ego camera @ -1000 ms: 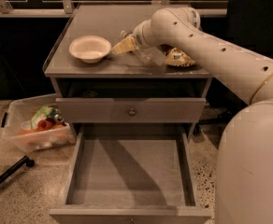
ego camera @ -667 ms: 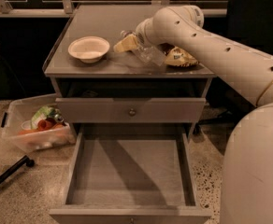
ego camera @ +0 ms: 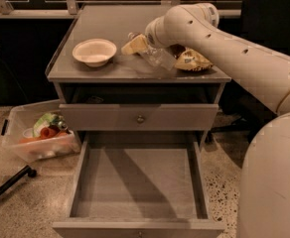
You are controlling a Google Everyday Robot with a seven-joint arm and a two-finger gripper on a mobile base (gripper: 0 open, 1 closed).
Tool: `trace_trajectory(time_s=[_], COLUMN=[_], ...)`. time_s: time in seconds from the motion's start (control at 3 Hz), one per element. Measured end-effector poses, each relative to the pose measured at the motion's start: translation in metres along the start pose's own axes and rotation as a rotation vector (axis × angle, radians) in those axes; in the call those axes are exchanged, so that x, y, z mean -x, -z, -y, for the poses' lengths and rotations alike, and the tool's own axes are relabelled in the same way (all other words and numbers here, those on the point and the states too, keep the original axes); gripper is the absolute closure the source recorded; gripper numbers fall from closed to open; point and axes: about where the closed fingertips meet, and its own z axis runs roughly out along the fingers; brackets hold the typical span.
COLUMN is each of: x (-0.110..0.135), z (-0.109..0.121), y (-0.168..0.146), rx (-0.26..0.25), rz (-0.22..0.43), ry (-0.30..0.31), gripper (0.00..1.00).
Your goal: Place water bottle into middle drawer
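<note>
Clear ribbed plastic water bottle [ego camera: 158, 57] lying on grey cabinet top [ego camera: 100, 24] beside crinkled yellow snack bag [ego camera: 132, 45], gripper [ego camera: 151, 44] right at it, not holding it yet, whether open or closed impossible to tell: probably grasp stage, next needing lift, then lowering into open grey box-shaped middle drawer [ego camera: 140, 187].

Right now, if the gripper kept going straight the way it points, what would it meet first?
The gripper, low over the cabinet top, points down at the water bottle lying there. It would probably meet that first, though depth is unclear.
</note>
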Motion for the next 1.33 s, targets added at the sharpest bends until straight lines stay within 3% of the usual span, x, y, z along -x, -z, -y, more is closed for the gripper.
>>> trace_trajectory(time_s=[1.0, 1.33], x=[-0.016, -0.022], z=[0.0, -0.003], y=[-0.009, -0.017], rx=[0.015, 0.038], rz=[-0.111, -0.143], ry=[0.227, 0.258], gripper=[0.01, 0.03])
